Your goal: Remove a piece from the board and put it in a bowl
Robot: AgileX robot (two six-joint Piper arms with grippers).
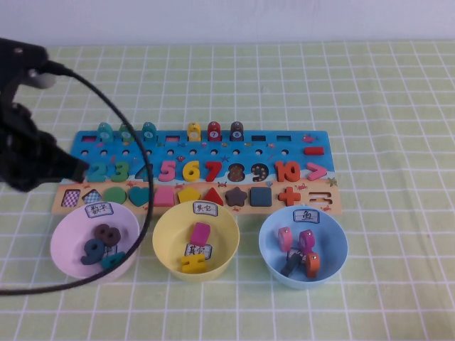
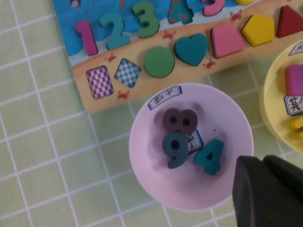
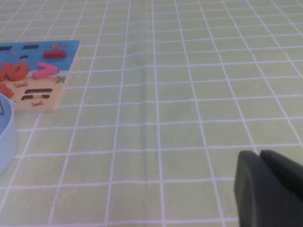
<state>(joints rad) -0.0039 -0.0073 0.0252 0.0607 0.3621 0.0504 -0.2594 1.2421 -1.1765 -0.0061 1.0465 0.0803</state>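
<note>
Nearest the camera in the high view, three bowls line the lower edge of the scene: a lilac-pink bowl [image 1: 65, 238] at lower left with number pieces [image 1: 100, 245] inside, the pale-yellow bowl [image 1: 168, 231] at lower centre, and a light-blue bowl [image 1: 334, 249] at lower right. Just behind them lies the board [image 1: 135, 146], its tan strip close to the bowl rims. The dark-teal heart piece [image 1: 139, 195] sits in that strip, between a green disc [image 1: 115, 195] and a pink square [image 1: 164, 195]. The left gripper [image 1: 75, 170] hangs at the board's left edge, beside the heart's row; its fingers are closed. The right gripper [image 3: 270, 187] shows only in its wrist view, fingers pressed together, over bare green-checked cloth [image 3: 189, 94] beyond the board's right end
</note>
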